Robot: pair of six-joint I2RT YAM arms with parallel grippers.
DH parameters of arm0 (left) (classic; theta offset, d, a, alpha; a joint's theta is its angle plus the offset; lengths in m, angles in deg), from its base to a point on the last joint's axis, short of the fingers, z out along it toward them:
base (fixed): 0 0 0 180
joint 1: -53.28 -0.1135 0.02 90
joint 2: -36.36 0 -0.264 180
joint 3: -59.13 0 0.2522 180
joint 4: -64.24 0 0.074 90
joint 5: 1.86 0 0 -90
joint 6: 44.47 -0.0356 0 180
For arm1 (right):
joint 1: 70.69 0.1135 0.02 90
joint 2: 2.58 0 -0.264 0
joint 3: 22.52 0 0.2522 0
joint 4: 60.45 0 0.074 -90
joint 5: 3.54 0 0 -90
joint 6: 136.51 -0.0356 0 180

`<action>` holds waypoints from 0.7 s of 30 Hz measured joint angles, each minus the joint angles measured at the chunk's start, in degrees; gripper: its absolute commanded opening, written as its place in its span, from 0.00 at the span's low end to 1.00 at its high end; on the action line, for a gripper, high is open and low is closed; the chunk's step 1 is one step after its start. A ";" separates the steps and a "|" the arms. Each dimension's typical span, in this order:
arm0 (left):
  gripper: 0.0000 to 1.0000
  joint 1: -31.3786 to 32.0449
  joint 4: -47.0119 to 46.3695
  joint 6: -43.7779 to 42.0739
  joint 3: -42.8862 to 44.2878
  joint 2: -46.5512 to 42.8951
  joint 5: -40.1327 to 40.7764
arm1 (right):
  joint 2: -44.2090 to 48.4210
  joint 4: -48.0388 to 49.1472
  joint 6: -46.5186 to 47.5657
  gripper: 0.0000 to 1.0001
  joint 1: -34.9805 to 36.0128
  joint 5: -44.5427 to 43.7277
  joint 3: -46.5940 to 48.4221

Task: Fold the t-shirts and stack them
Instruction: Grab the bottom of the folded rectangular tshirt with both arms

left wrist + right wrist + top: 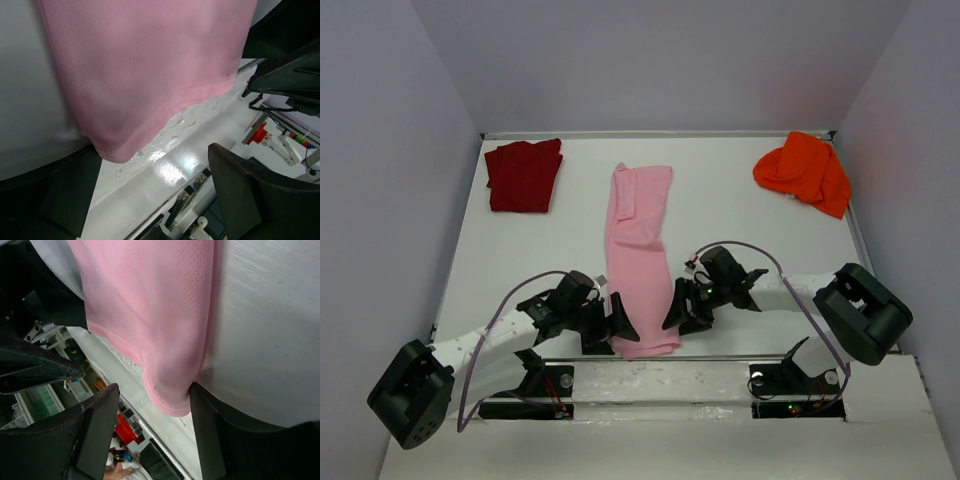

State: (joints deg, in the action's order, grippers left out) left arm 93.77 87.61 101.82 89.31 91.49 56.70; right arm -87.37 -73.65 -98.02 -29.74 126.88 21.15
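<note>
The light pink t-shirt [642, 255] lies as a long narrow strip down the middle of the table, its hem at the near edge. My left gripper [620, 325] stands open at the hem's near left corner; in the left wrist view that corner [117, 152] sits just by the left finger [65, 195], between the jaws. My right gripper [677, 310] is open astride the near right corner; the hem corner [172, 402] lies between the jaws against the right finger [220, 440]. The dark red t-shirt [525, 175] lies folded at the back left. The bright orange t-shirt [805, 170] is crumpled at the back right.
The white table [750, 230] is walled at the left, back and right. A glossy white rail [720, 375] runs along the near edge, with both arm bases [545, 385] bolted to it. Cables loop over each arm.
</note>
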 measured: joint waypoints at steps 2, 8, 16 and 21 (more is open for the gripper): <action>0.99 1.42 -1.14 1.84 -0.94 -1.25 0.20 | 0.00 0.28 -0.33 0.64 0.00 0.00 -0.37; 0.99 6.34 -3.91 8.94 -3.34 -4.59 1.42 | 0.15 1.03 -1.22 0.61 0.00 0.33 -2.03; 0.99 9.64 -4.96 14.27 -4.66 -6.32 4.09 | 1.44 1.77 -1.88 0.62 0.00 0.39 -3.63; 0.99 10.05 1.18 13.64 0.85 -1.44 7.93 | 1.73 1.86 -1.90 0.62 0.00 0.39 -3.85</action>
State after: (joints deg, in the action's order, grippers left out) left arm 103.82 88.79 115.46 90.17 90.05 64.63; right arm -85.65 -71.79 -99.92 -29.74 127.28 17.30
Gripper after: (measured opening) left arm 0.989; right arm 0.620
